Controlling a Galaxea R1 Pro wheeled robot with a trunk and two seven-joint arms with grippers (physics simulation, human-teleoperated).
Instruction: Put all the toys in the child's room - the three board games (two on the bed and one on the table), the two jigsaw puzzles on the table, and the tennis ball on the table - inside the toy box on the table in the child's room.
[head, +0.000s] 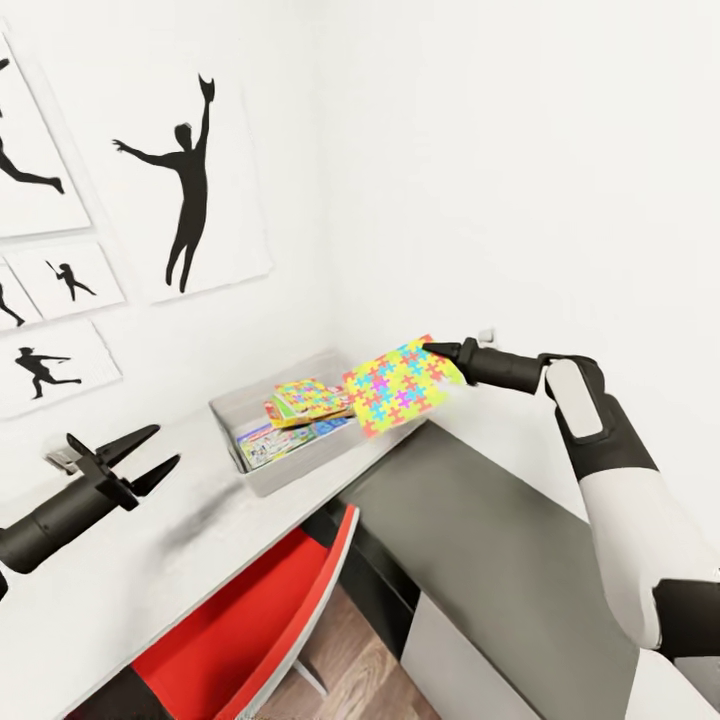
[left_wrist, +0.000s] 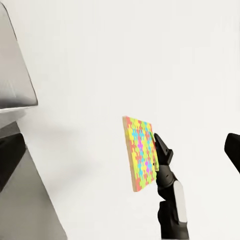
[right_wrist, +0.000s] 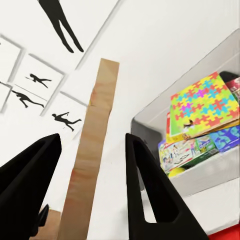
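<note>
Wall prints (head: 190, 190): black baseball-player silhouettes on white panels, hung on the left wall above the table.

Left gripper (head: 140, 458): hovers over the left part of the table, both black fingers spread wide with nothing between them, pointing toward the toy box; well apart from the box.

Table (head: 150, 560): white top along the left wall, carries the toy box at its far end.

Chair (head: 250, 620): red seat tucked under the near edge of the table.

Toy box (head: 262, 478): grey open tray at the far end of the table, near the room's corner; seen in the right wrist view (right_wrist: 200, 175) as a pale walled bin.

Box contents: a colourful jigsaw puzzle (head: 308, 396) lies on top, tilted, over flat board games (head: 268, 442); same stack in the right wrist view, puzzle (right_wrist: 205, 107) above printed game boxes (right_wrist: 185, 150).

Held jigsaw puzzle (head: 400, 385): flat multicoloured box, in the air just right of and slightly above the toy box's right rim, tilted; not yet inside. From the left wrist view (left_wrist: 141, 152), seen at a slant against the white wall. In the right wrist view, brown cardboard edge (right_wrist: 92, 150) runs between the two fingers.

Right gripper (head: 436, 350): clamped on the held puzzle's upper right corner, arm reaching in from the right.

Grey surface (head: 480, 540): lower top right of the table, beneath the right arm.
</note>
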